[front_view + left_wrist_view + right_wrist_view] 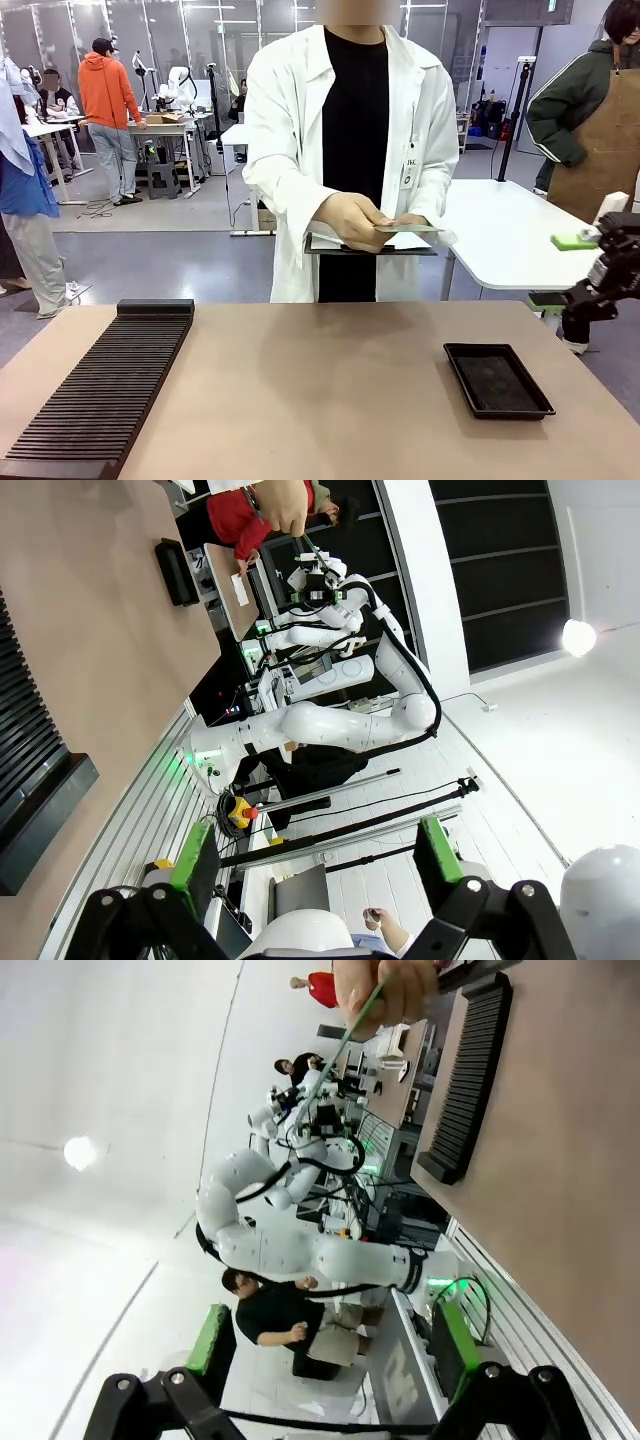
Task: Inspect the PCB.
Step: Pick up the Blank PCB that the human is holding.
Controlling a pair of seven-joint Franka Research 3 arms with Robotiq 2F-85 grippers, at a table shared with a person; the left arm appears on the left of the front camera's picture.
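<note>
So the thin flat pale grey-green PCB (405,228) with the bright green edge isn't on the tan worktop (320,400) right now. The person in the white lab coat (290,120) has it at 12 o'clock, past the far edge. They hold it level in their own fingers (350,220), just above a dark clipboard with white paper (372,246).

The robot's right hand (560,270) hovers off the worktop's 3 o'clock side, green pads spread wide with nothing between them. The left hand (315,870) is likewise wide open and empty.

My read is that the person is doing the looking and the robot is on standby for a handover. If that's right, here's how I'd play it:

- Don't reach in while the board sits over the clipboard. Wait until it's clearly offered.
- Come in from 3 o'clock with the right hand turned so its gap lines up with the board's thin edge.
- Pinch the free end nearest 3 o'clock, well clear of the person's fingers.
- Grip the bare margin if there is one. I can't tell from here where the components sit.
- Hold it level and close gently, since a thin board probably flexes.

The shallow black rectangular tray (497,380) at 4 o'clock looks like the likely drop spot. The long black slotted rack (100,395) at 8 o'clock is the other candidate, and I can't tell which it'll be.
</note>
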